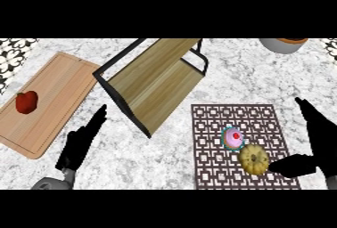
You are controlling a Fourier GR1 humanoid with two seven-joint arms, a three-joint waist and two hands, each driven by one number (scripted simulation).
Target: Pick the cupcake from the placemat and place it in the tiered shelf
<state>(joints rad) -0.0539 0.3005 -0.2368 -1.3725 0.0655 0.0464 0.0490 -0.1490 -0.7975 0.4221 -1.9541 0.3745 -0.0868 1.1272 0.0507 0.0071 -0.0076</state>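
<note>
Cupcake (233, 138) sits on the placemat (217, 116), just left of the right robot hand (319, 153), which is spread wide with nothing in it. Left robot hand (80, 144) rests open, well apart.

No readable text or labels.

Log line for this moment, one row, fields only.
stage: pre-grasp | pink-frosted cupcake: on brown patterned placemat, untouched | right hand: open, at mat's right edge | left hand: open, low left | black-framed wooden tiered shelf: no cupcake yet
</note>
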